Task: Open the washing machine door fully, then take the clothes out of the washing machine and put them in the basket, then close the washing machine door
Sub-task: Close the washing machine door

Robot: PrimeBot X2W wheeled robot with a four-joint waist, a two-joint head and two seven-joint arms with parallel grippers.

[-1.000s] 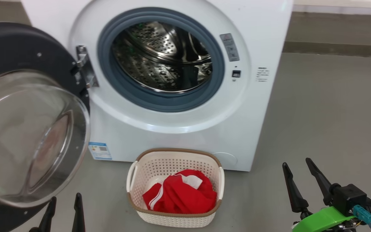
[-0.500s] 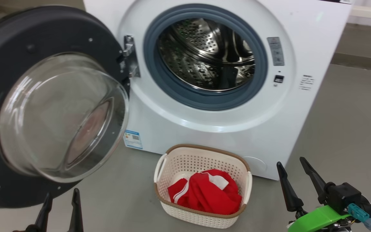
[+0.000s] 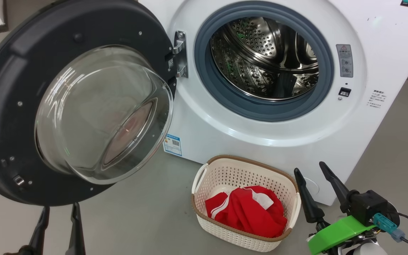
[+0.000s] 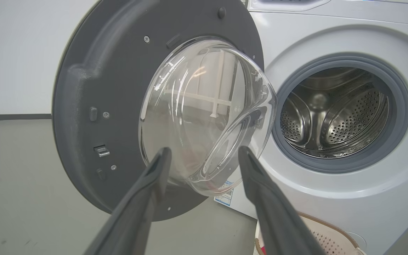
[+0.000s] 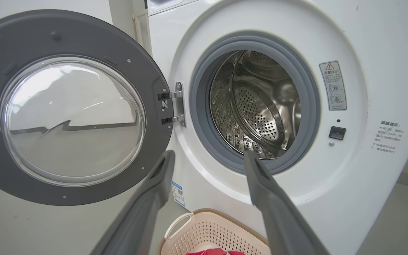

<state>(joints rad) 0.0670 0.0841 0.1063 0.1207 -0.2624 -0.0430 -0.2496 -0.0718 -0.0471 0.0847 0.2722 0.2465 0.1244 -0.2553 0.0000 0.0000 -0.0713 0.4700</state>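
Below the washing machine (image 3: 260,141) opening, the basket (image 3: 236,164) sits close for unloading and holds the red clothes (image 3: 250,212). To the opening's left the door (image 3: 9,106) stands swung wide, ready for closing. Both the left pincer (image 3: 59,207) and right pincer (image 3: 309,167) gape wide, empty.

The round door with black rim and bulging glass (image 3: 83,106) stands open left of the white front-loading washing machine (image 3: 260,138); the red garment (image 3: 250,212) lies inside the cream perforated plastic basket (image 3: 225,175)

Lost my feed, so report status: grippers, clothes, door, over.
Both open, holding nothing: left gripper, right gripper. Red clothes in basket. Open wide, not yet closed: washing machine door. No obstruction seen on its swing.
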